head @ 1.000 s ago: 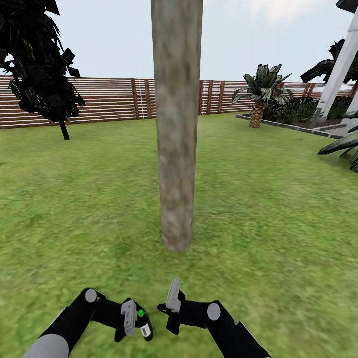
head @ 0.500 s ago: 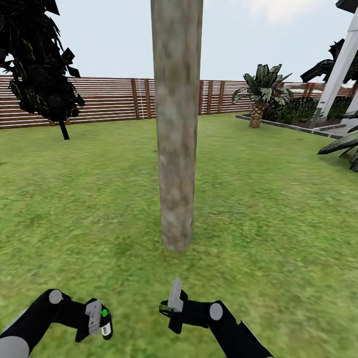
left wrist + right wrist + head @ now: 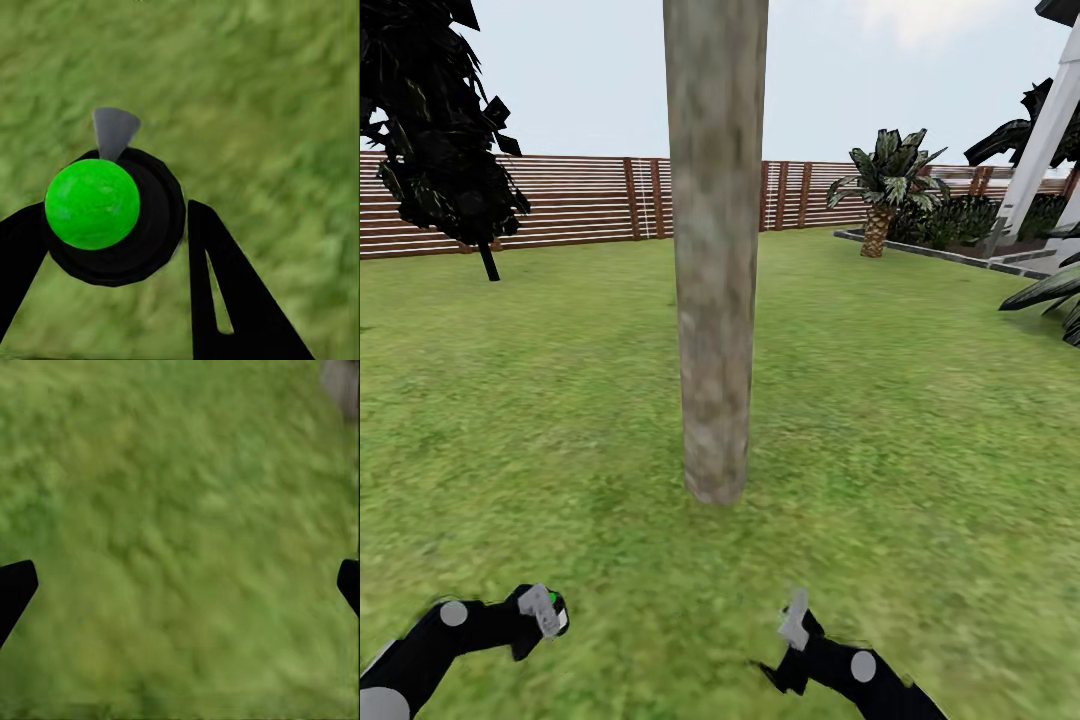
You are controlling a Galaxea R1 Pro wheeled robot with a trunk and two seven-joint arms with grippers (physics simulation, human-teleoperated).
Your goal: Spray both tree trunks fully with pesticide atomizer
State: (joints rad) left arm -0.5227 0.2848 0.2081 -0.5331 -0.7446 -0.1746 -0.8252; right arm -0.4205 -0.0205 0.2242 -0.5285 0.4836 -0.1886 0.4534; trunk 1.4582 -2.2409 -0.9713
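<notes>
Green-capped atomizer (image 3: 105, 214) sits between left fingers (image 3: 232, 300), seemingly gripped.

In the head view both black arms reach in from the bottom edge. The left arm enters at about 8 o'clock, elbow bent, its forearm running toward 3 o'clock. The left gripper (image 3: 543, 610) is clamped on the pesticide atomizer (image 3: 112, 217), one dark finger on each side of its black body. The right arm comes in at 5 o'clock, and the right gripper (image 3: 793, 622) points toward 10 o'clock. In the right wrist view its fingertips (image 3: 15, 589) stand wide apart.
</notes>
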